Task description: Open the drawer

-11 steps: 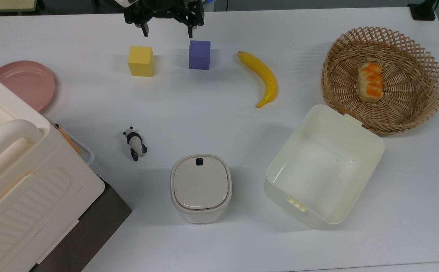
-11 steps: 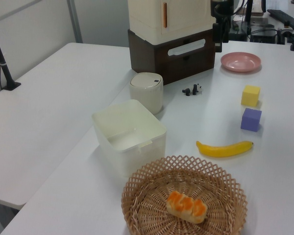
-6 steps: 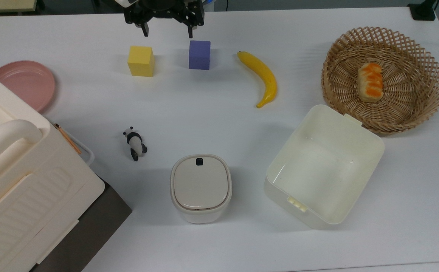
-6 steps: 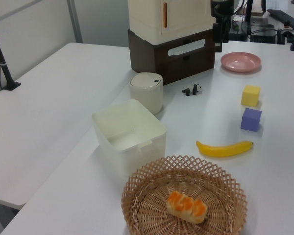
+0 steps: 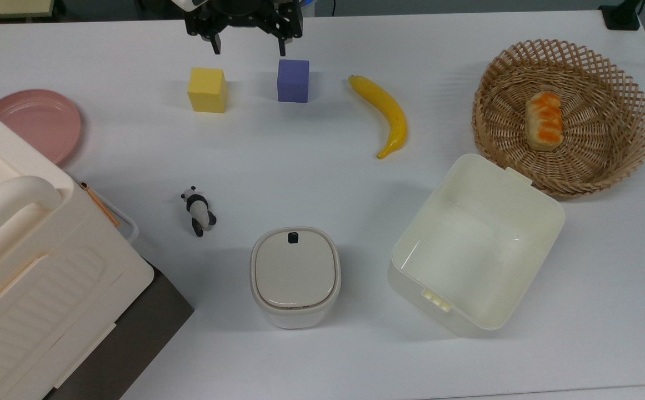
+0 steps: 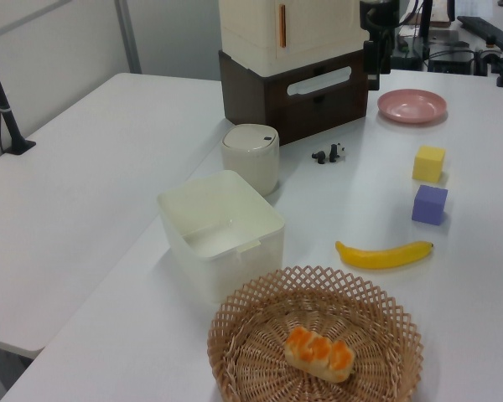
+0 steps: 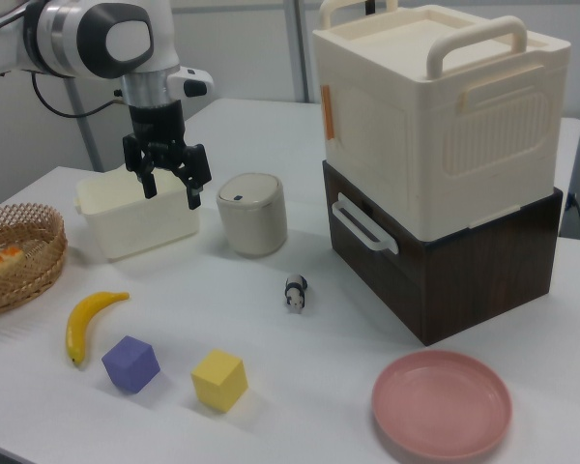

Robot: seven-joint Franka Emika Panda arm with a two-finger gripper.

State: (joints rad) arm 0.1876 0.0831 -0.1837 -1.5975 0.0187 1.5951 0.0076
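Facing outward — dark drawer point(image 7: 396, 253), whitish handle point(image 7: 363, 225)

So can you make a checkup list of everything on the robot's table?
Surface: white table, bare between the things.
Job's things: drawer shut in the dark brown cabinet, whitish loop handle on its front; cream ribbed box stacked on top.
Clutter: yellow cube, purple cube, banana, toy panda, lidded bin, open tub, basket holding bread, pink plate.
Claw: claw open, holding nothing, far from the drawer.
Cables: black cable behind the arm.
Surroundings: another white table alongside.
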